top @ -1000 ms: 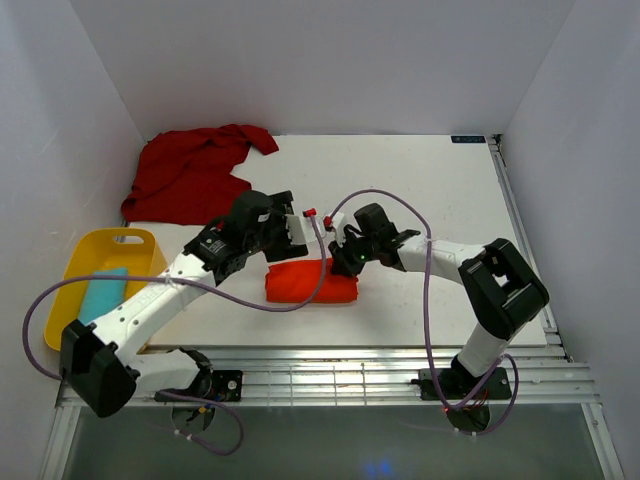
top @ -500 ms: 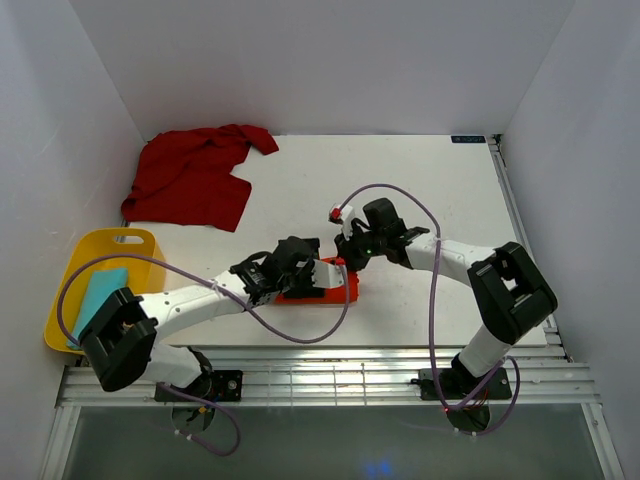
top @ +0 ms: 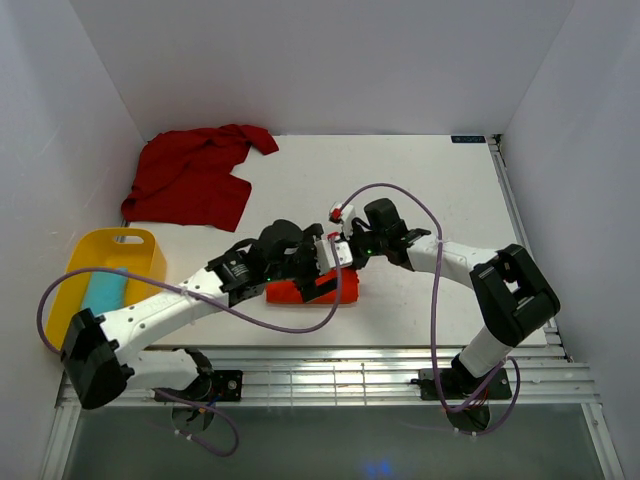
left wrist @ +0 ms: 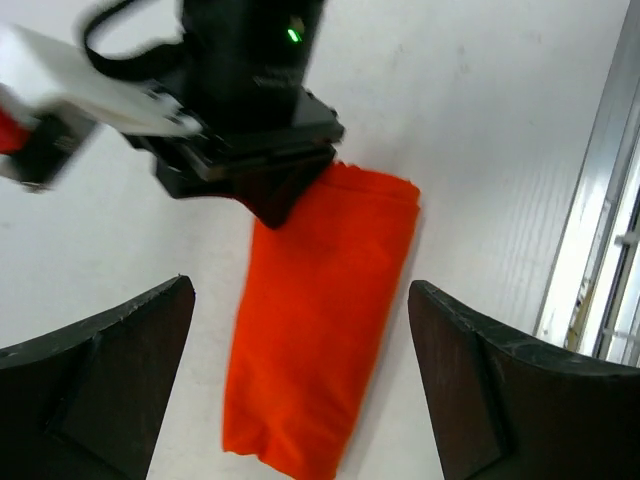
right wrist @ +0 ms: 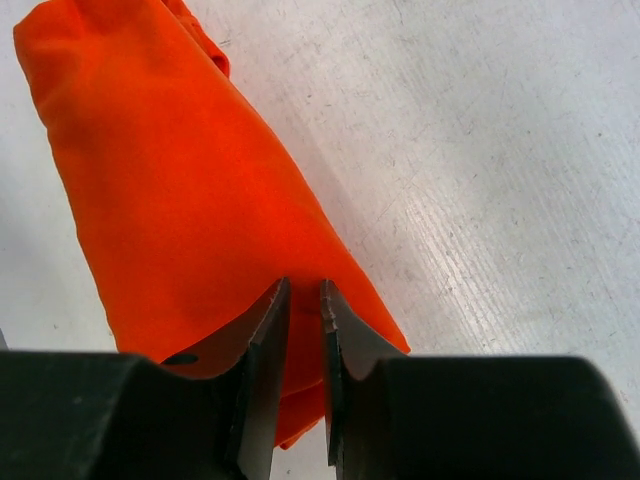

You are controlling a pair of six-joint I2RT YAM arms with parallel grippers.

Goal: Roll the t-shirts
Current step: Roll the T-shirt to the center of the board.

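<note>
The orange t-shirt lies rolled into a short tube near the table's front middle. It also shows in the left wrist view and the right wrist view. My left gripper hovers over the roll, open wide, with one finger on each side of it. My right gripper is at the roll's right end, its fingers almost closed and just over the orange cloth. The dark red t-shirt lies crumpled and spread at the back left.
A yellow plastic tray holding a light blue item sits at the left front edge. Purple cables loop from both arms over the table. Metal rails run along the front edge. White walls enclose the table.
My left arm has swung from behind the roll, down by its left end, and now over the roll with jaws open. The right gripper has hardly moved.
</note>
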